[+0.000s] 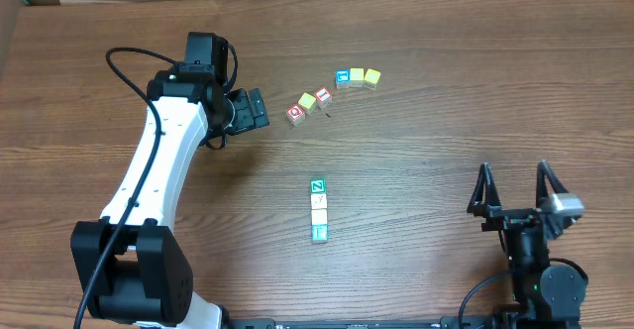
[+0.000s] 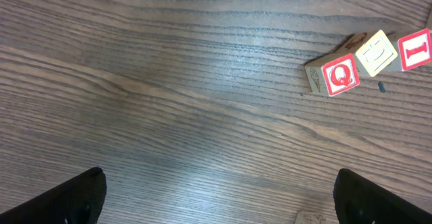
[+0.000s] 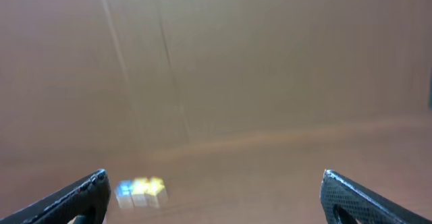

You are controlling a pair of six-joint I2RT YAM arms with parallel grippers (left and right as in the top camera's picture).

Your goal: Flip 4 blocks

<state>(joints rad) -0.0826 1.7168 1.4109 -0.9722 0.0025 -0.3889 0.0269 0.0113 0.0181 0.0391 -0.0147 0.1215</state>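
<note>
Just ahead of the left gripper (image 1: 260, 109), jaws spread and empty, sits a red Q cube (image 2: 341, 75). Farther off, between it and the equally spread right gripper (image 1: 514, 178), the four blocks (image 1: 318, 210) lie touching in a line, the green Z block (image 1: 318, 186) at one end.

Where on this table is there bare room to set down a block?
Widest bare wood: between the column of four blocks and the right gripper. Also between that column and the left arm. Crowded at the back, around the left gripper, the Q row and the blue-yellow row.
</note>
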